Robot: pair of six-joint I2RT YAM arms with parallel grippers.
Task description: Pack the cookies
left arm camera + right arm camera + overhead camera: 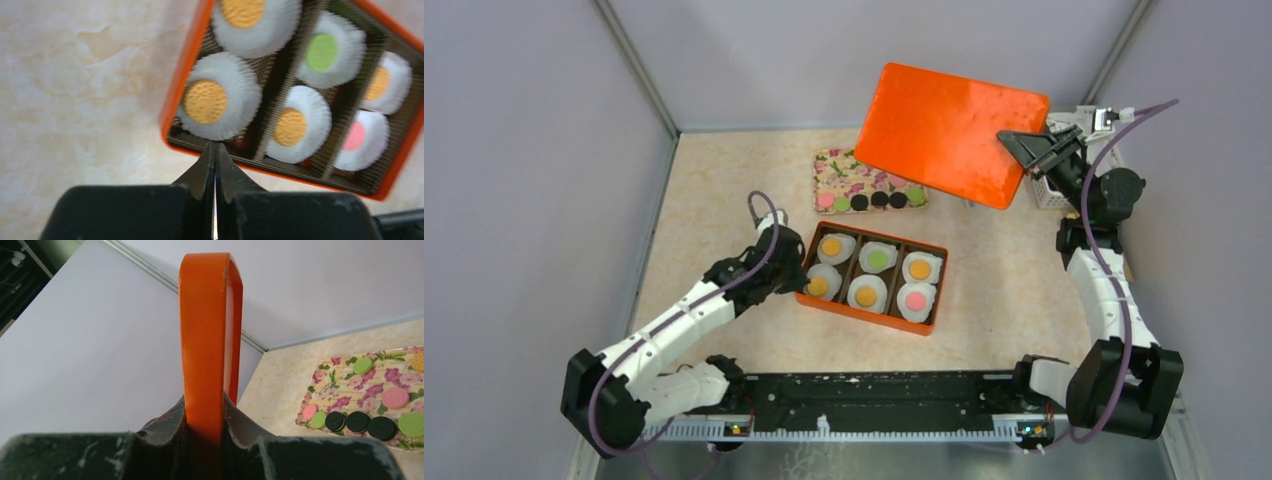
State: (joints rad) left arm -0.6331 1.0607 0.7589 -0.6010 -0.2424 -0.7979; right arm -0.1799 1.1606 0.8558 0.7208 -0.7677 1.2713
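Orange cookie (205,101), boxed, just beyond left claw (215,147)

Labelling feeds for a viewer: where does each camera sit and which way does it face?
Top external: above and behind the robot, looking down; both arms, box, lid, board show.
Left wrist: on left arm, facing past the shut left hand into the box.
Right wrist: on right arm, facing along the right hand clamping the lid, toward the board.
Shared: box in top and left; lid, board in top and right.
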